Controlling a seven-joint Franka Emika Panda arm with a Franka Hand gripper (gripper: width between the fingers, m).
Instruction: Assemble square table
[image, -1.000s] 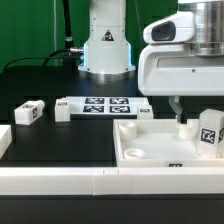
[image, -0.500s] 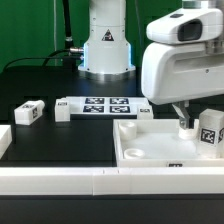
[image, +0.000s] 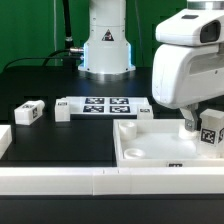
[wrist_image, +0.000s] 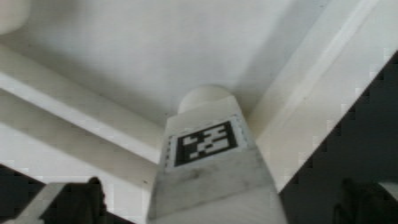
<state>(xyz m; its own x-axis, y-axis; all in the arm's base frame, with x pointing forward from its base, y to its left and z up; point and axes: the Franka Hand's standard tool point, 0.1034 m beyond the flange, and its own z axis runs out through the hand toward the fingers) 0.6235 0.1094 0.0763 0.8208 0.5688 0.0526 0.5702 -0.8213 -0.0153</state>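
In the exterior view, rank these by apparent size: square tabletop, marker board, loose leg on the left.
1. square tabletop: largest, though also nearest the camera and partly hidden by the arm.
2. marker board.
3. loose leg: smallest.

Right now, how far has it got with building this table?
Done: one upright leg stands in a corner of the tabletop. In hand: nothing; the gripper hangs open beside it. Left: a loose leg lies on the black table, toward the exterior view's left, not yet fitted.
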